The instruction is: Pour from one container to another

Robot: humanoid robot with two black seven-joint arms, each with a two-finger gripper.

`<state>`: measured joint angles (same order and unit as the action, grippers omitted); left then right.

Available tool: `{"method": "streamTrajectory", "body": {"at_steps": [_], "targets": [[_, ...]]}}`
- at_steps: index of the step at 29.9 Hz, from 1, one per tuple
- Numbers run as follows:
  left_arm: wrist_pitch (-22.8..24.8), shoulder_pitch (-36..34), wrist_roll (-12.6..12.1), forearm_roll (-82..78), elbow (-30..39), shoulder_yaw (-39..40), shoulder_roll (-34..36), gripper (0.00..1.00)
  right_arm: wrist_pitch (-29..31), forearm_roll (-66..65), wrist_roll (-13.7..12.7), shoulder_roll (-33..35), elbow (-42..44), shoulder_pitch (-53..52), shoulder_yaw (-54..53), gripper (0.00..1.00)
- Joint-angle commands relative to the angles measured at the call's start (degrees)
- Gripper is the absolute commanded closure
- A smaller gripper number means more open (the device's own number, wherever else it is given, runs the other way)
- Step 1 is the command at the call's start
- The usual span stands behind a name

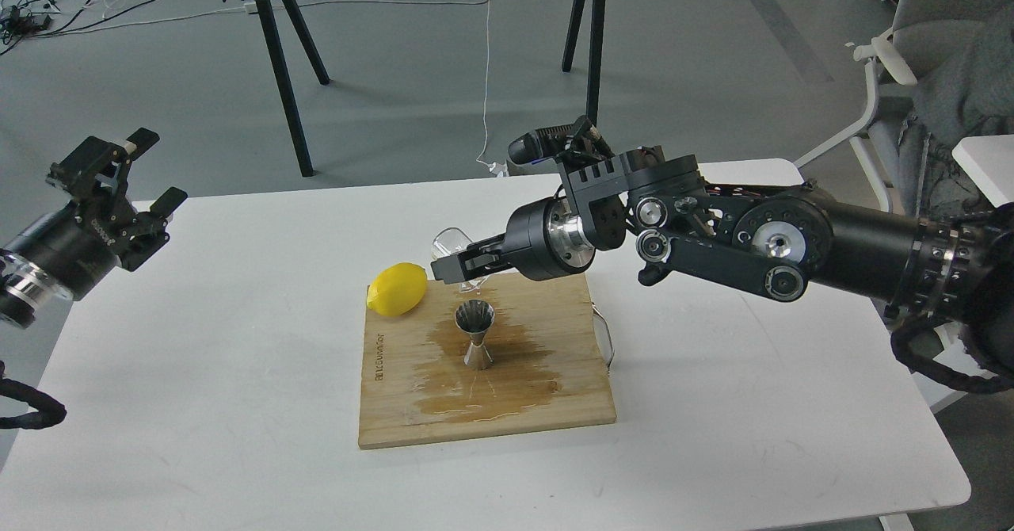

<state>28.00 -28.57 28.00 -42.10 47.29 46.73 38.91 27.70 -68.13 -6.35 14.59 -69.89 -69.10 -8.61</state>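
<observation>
The right gripper [458, 268] is gripping the tilted glass cup [451, 242] above the jigger [475, 333]; the left gripper [150, 174] is hanging open.

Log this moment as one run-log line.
right gripper: holds tilted clear glass cup above steel hourglass jigger | left gripper: open, idle | wooden board: wet

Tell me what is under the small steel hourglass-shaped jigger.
The steel hourglass-shaped jigger stands upright on a bamboo cutting board, amid a dark wet patch. The board directly beneath its base is covered.
</observation>
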Motion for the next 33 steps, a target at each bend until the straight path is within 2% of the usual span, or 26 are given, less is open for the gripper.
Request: {"method": "streamTrajectory", "body": {"at_steps": [1,9,22,27,33], "targets": [[0.00,0.00,0.00,0.00,0.00,0.03,0.03,0.01,-0.28,-0.59,0.72,0.09,-0.33,0.02,0.00,0.70],[0.00,0.00,0.00,0.00,-0.09,0.03,0.03,0.01,-0.45,-4.37,2.65,0.26,-0.69,0.11,0.08,0.70],[0.00,0.00,0.00,0.00,-0.09,0.03,-0.15,0.01,-1.33,-5.78,2.92,0.44,-0.34,0.72,0.26,0.70],[0.00,0.00,0.00,0.00,-0.09,-0.06,-0.23,0.01,-5.19,-2.89,2.39,-0.27,1.59,1.51,-1.14,0.70],[0.00,0.00,0.00,-0.09,-0.09,-0.15,-0.24,0.01,-11.78,12.03,1.78,-0.53,5.72,5.37,-10.27,0.70]]}}
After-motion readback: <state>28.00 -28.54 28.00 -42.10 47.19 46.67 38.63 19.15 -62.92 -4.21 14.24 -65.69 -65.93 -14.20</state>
